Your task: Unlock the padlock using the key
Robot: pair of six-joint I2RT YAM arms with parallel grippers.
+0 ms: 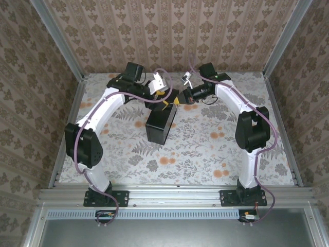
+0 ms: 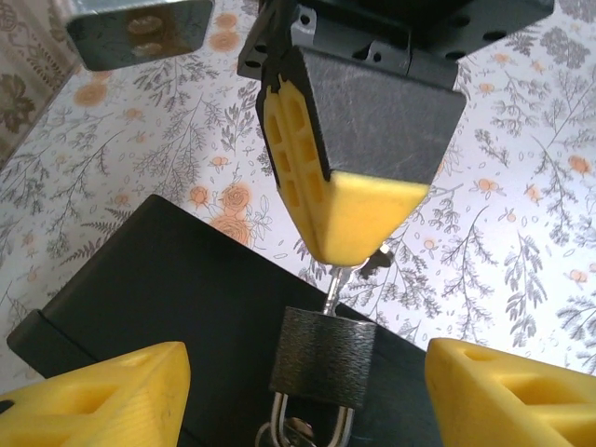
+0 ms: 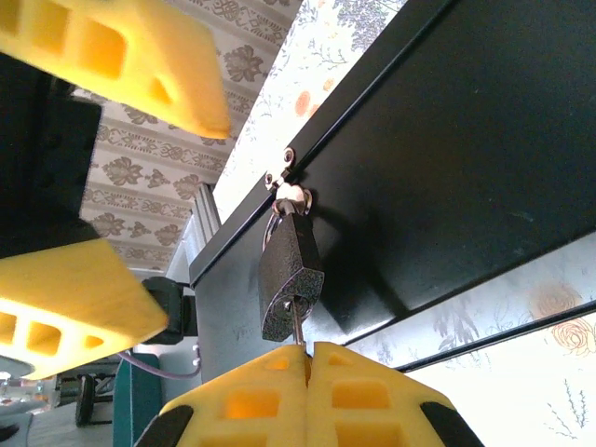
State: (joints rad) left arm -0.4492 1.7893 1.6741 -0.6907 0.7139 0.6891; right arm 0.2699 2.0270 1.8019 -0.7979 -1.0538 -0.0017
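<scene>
The right tool [image 3: 307,354] is clenched on the key [image 3: 296,326]. Its two yellow fingers [image 3: 372,400] are pressed flat together, and only the thin metal shaft of the key shows past their tips. That shaft runs straight into the end of the padlock [image 3: 291,275] that faces away from its shackle [image 3: 277,219], so the tool's tips sit just beside the lock body without touching it.

The padlock is small, dark grey and rough-surfaced. It hangs by its shackle from a little metal loop [image 3: 287,182] fixed at the edge of a black box [image 3: 447,158]. Whether the shackle has sprung free of the body I cannot tell.

The left tool [image 2: 305,372] is released. Its yellow fingers [image 2: 102,400] stand wide apart, one on each side of the padlock, with a clear gap to the lock on both sides. From its wrist camera the padlock sits between them, with the key and the right tool's closed tips directly beyond it.

The box rests on the bench [image 1: 216,154], which is covered in a pale floral cloth with orange blossoms. From above, the box lies near the middle of the bench. Both arms [image 1: 97,118] reach in from the near edge and meet over its far end, the left from the left side and the right from the right. Patterned walls [image 1: 169,31] close in the bench on three sides.
</scene>
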